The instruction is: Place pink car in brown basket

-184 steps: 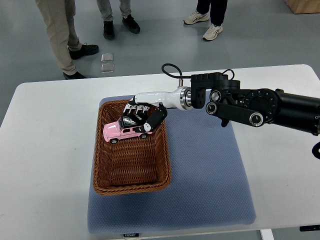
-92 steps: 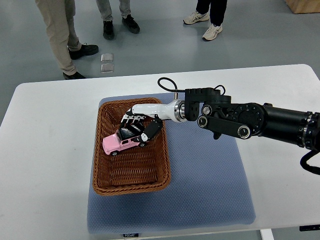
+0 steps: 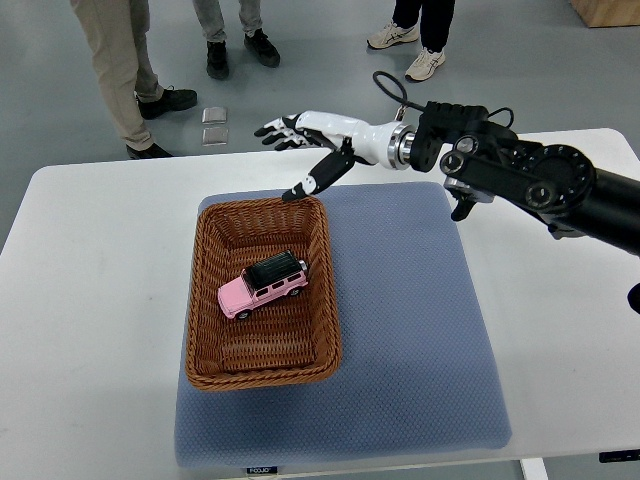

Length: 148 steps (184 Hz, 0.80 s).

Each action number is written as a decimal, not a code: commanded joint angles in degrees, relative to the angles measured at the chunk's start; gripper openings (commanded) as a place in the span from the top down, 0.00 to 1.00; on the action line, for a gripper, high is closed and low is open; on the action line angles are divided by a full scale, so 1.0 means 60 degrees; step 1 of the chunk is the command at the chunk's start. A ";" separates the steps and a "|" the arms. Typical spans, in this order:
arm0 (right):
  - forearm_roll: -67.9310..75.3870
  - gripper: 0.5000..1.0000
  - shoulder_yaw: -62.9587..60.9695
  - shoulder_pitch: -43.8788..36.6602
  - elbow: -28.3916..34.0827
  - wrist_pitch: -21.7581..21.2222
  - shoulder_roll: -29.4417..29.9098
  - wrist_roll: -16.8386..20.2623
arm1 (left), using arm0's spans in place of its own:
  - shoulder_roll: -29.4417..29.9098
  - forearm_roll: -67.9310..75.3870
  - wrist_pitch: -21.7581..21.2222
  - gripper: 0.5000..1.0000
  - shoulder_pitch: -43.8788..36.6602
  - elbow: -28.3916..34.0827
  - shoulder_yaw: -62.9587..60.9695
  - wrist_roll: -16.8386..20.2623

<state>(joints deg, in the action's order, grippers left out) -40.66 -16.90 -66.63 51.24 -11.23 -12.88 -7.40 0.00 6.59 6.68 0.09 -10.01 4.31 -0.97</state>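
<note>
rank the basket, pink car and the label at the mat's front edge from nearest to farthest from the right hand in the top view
From the open right hand, raised past the table's far edge:
1. Basket: its far rim lies just under the thumb tip.
2. Pink car: resting mid-basket.
3. Label: at the mat's near edge, farthest.

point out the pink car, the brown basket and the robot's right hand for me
pink car point(image 3: 262, 286), top view, on its pink side below the black roof
brown basket point(image 3: 203, 300), top view, on its left woven wall
right hand point(image 3: 318, 140), top view, on the white palm, fingers spread
</note>
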 commanded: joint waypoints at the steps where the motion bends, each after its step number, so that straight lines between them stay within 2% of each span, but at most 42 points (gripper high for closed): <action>1: 0.1357 0.17 -0.1080 0.0705 -0.0014 0.0114 -0.0373 0.0002 | 0.0000 0.0000 -0.0001 0.00 0.0000 0.0014 0.0000 0.0000; 42: 0.4213 0.17 -0.3818 0.3135 -0.0073 0.0026 -0.0256 -0.0246 | 0.0000 0.0000 -0.0001 0.00 0.0000 0.0028 -0.0015 0.0000; 78: 0.5107 0.17 -0.5195 0.4249 -0.0131 0.0011 -0.0036 -0.0540 | 0.0000 0.0000 -0.0001 0.00 0.0000 0.0028 -0.0015 0.0000; 148: 0.5532 0.17 -0.5841 0.4865 -0.0732 0.0026 0.0169 -0.0554 | 0.0000 0.0000 -0.0015 0.00 0.0000 0.0028 -0.0015 0.0000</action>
<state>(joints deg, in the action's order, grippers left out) -7.54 -51.85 -38.04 47.46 -11.12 -11.89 -10.64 0.00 6.59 6.61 0.09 -9.84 4.26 -0.97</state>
